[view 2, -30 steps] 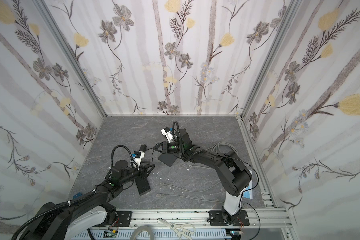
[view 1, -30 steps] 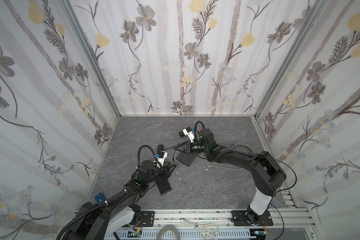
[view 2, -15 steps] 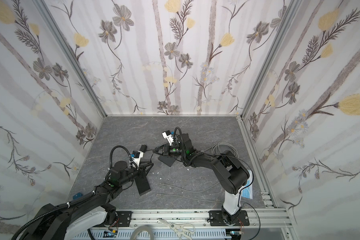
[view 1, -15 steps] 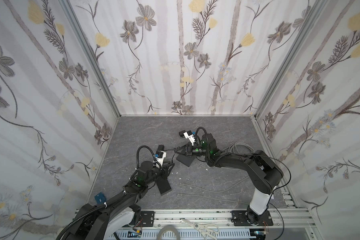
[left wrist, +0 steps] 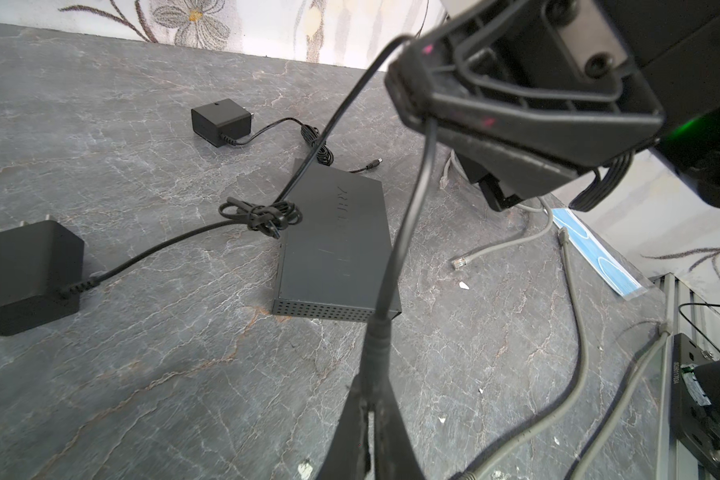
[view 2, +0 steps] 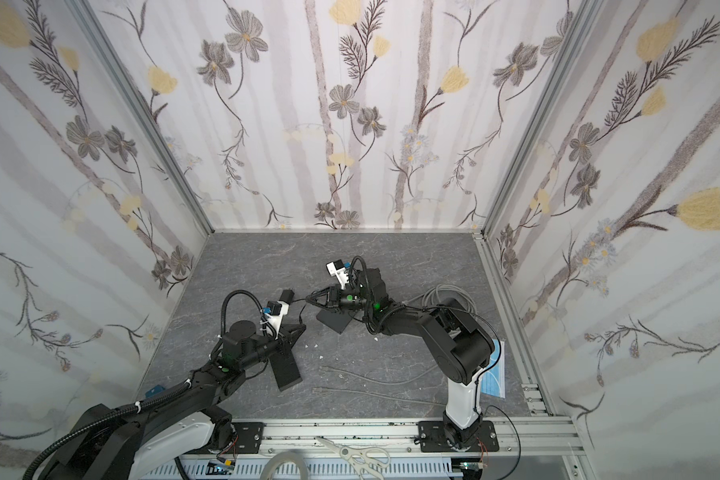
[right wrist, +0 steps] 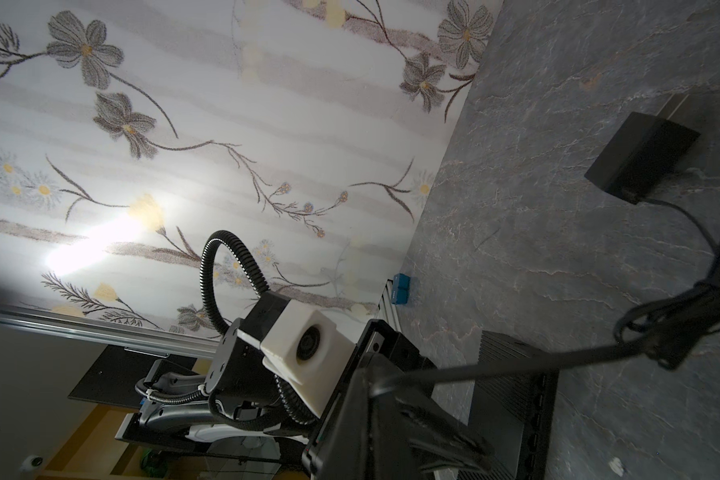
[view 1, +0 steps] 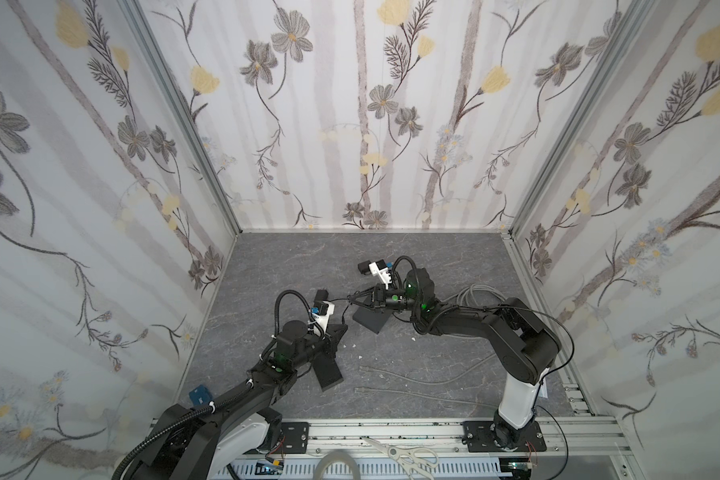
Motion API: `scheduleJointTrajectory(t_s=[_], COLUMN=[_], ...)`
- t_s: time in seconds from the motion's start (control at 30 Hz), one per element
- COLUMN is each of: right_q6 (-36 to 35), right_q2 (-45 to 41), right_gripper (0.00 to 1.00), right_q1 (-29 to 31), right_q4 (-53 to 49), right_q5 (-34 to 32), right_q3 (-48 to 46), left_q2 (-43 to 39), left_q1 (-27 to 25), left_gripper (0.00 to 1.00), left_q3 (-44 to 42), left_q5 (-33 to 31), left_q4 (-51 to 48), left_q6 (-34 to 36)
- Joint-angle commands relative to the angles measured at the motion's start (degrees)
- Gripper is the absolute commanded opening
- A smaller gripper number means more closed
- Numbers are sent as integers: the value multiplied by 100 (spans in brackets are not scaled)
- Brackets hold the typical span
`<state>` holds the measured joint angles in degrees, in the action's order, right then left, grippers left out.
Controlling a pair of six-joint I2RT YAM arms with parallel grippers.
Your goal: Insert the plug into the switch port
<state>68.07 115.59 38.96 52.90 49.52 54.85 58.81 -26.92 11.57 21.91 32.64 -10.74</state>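
In both top views the arms meet over the middle of the grey floor, with the left gripper [view 1: 341, 327] near the right gripper [view 1: 352, 298]. The thin cable between them is hard to make out there. The left wrist view shows it clearly: the left gripper's fingers [left wrist: 348, 424] are pressed together on the ribbed neck of the plug [left wrist: 378, 340]. The plug's tip is hidden between them. The black cable [left wrist: 408, 216] rises from it to the right gripper's tips, which are closed and pinch it higher up. The plug hangs in the air, apart from both switches.

Only the top views show both boxes at once: the left-hand switch [view 1: 329, 372] under the left arm and the right-hand switch [view 1: 368, 321] under the right gripper. The left wrist view sees the right-hand one flat on the floor, vented edge nearest and no ports in sight. The right wrist view catches the left-hand one instead, its port row dimly visible.
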Motion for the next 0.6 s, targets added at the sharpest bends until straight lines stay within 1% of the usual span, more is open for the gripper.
scheduleJointTrajectory(t_s=[0.0,0.13,0.2,0.27,0.3,0.33,0.4,0.43,0.47,0.57], right_q6=[5,-119,-334,-895,-1323,-1919,-2845,-3184,-3394,-4062], right_q2=[17,-3,-64,-217,-342,-463,-657,-746,-808,-1071], right_gripper=[3,5,13,17,19,21,24,26,29,41], right_q1=[-11,-45,-77,-138,-156,-169,-157,-148,-150,-129], right_q4=[172,14,-264,-972,-1579,-2289,-3472,-3851,-4054,-4570], right_q5=[-14,-43,-112,-327,-516,-807,-1372,-1601,-1687,-1986], right_q3=[-13,-52,-54,-5,78,223,503,620,668,744], left_q2=[-82,-265,-418,-629,-760,-888,-1120,-1224,-1292,-1347], left_q1=[6,4,2,2,3,6,8,2,2,-5], left_gripper=[0,0,0,0,0,0,0,0,0,0], left_q3=[31,12,37,68,80,98,127,111,76,24], left_q5=[-29,-104,-99,-107,-115,-128,-130,-132,-139,-160], left_q4=[113,-17,-218,-507,-673,-855,-1153,-1238,-1236,-1208], left_q6=[-7,55,108,158,164,172,187,179,158,147])
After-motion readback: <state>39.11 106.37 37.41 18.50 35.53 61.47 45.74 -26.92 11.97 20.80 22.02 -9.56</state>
